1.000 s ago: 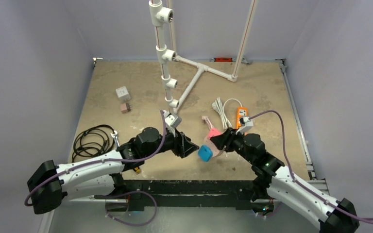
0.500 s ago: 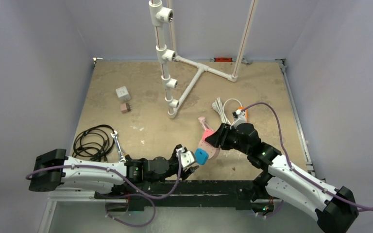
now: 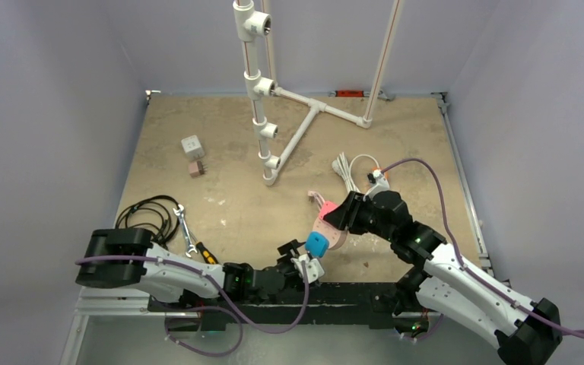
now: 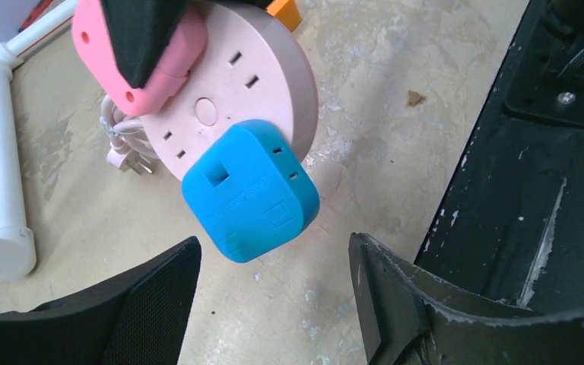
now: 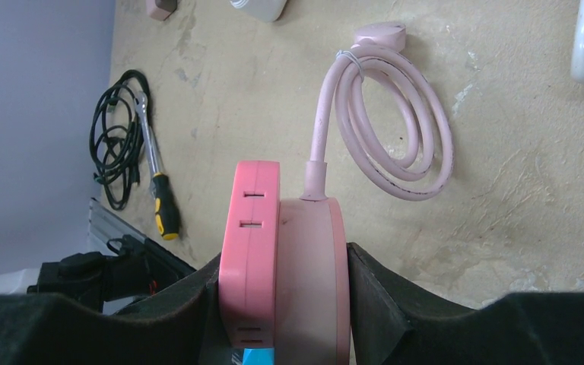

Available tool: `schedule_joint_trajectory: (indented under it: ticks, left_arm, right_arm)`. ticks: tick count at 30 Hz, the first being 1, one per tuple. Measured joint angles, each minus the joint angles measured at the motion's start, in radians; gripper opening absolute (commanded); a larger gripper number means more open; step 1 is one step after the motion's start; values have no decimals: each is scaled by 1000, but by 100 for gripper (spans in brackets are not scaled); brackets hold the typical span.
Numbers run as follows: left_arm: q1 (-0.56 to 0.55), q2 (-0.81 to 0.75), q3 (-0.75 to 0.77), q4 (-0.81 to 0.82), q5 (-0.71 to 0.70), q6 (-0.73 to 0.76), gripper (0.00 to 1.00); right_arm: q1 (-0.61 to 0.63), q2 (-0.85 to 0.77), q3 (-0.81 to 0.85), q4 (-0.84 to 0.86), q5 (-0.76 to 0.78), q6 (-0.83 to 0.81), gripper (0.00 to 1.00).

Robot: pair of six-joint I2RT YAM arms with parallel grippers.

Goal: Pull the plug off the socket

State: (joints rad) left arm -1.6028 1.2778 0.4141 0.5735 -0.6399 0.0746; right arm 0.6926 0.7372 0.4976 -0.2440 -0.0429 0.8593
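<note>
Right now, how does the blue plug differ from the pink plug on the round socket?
The blue plug is bright blue; the pink plug matches the round socket in colour. The right end effector clamps the pink plug together with the socket, while nothing touches the blue plug: the open left end effector only faces it. Both are squarish with rounded corners and sit on the same socket face.

A white pipe frame [image 3: 262, 114] stands upright at the far middle of the sandy table [image 3: 228, 205], with a bundled white cord [image 3: 344, 167] lying to its right. Off to the left sit a white cube adapter [image 3: 192, 144] and, just in front of it, a small brownish block [image 3: 196, 168]. Nearer the front edge, a coiled black cable [image 3: 146, 218] lies beside a wrench [image 3: 183, 228] and a yellow-handled screwdriver [image 3: 205, 253].
</note>
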Motion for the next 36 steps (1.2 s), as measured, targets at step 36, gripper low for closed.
schedule_joint_trajectory:
  ticks: [36]
  left_arm:
    - [-23, 5, 63, 10, -253, 153, 54]
  right_arm:
    - [-6, 36, 0, 22, 22, -17, 0]
